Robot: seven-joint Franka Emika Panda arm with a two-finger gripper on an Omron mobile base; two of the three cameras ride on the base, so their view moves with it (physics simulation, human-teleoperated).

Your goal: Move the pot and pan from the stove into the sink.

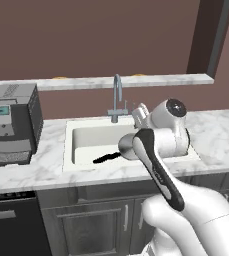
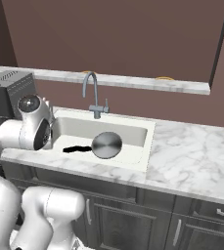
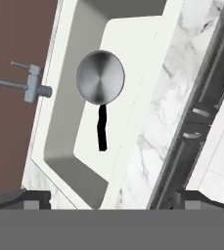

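A: Small shallow round silver frying pan (image 2: 106, 144) with long black handle (image 2: 77, 149), lying flat on the floor of the wide off-white rectangular sink (image 2: 145, 152); in the hand view, bowl at 12 o'clock, handle trailing toward 6 o'clock.

B: Tool (image 3: 110, 199) well above the basin, tips spread wide at both bottom corners of the hand view, pinching nothing, apart from the pan.

A: So half done, by the look of it. Deep grey brushed-metal pot and gas stove somewhere off to one side, outside all three views.

B: Next step, as a guess: lift clear, then off to the stove for the pot. Best done by rising straight up first, away from the tall curved chrome faucet (image 1: 117, 96) at the sink's 12 o'clock edge.

A: Worth keeping the tool spread wide for the pot, too.

B: On return, better to lower the pot beside the pan, toward the bare end of the basin, not onto the pan's handle.

A: Also grey coffee machine (image 1: 14, 123) on the white marble table (image 2: 196, 161), at 9 o'clock of the sink from the left base view; elbow swing to mind there.
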